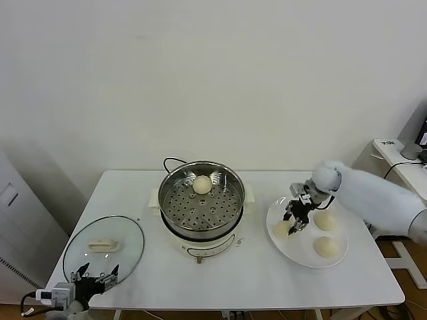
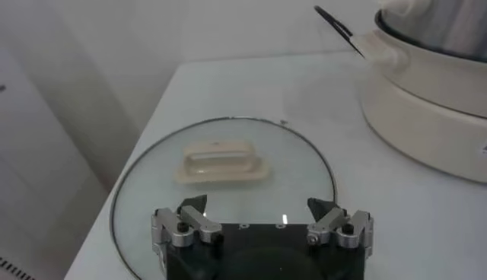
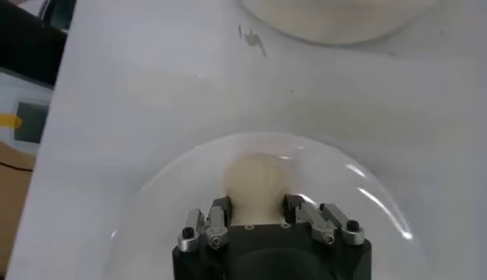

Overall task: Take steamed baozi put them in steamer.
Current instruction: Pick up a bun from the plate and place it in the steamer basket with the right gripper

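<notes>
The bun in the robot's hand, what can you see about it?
The bun is smooth, round and cream-white, like soft dough. It is held above the white plate, at the side nearest the steamer. The right gripper is shut on it, fingers pressing both sides. It is already being lifted.

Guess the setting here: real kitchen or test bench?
Likely a lab mock-up of a kitchen, not a real one: a bare white table against a blank wall, holding only an electric steamer, its glass lid and a plate of baozi; cabled equipment sits on a side desk.
</notes>
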### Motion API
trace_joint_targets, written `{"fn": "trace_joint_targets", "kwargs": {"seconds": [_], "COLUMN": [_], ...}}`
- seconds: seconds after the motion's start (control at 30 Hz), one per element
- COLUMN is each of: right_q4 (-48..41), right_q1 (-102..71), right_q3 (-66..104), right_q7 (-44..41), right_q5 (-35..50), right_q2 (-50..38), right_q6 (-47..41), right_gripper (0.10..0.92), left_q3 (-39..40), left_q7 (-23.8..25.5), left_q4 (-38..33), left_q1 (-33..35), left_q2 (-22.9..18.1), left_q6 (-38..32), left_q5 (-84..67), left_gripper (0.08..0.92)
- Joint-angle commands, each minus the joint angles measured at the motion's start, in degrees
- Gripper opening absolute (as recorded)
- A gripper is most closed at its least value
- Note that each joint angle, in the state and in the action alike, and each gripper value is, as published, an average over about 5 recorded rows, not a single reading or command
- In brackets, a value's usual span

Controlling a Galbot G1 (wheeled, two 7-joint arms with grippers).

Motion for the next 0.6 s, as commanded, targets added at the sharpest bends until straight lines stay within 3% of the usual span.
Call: {"fn": "trace_joint_targets", "kwargs": {"seconds": [0.03, 0.33, 0.6], "right_q4": [8.84, 14.04, 11.88], "right_q1": [21.02, 27.27, 19.5], "right_q3": [-13.57, -13.8, -8.19], "right_q7": [0.27, 9.4, 19.03], "right_q5": [14.79, 31.93, 37.65], "right_q2": [-2.47, 3.61, 14.72], "right_q6": [-4.32, -11.78, -15.78], "right_gripper": [0.45, 0.45, 0.45], "left_q3": [0.29, 0.87, 0.72], "left_q7": [-0.11, -0.18, -0.19], "left_q4": [-0.3, -0.91, -1.09], "left_q1": [-0.14, -0.42, -0.29], "left_q2": [-0.11, -0.17, -0.22], "left_q6": [0.15, 0.29, 0.18], "left_q5": [0.22, 0.58, 0.65], "left_gripper": [0.823, 0.823, 0.823]}}
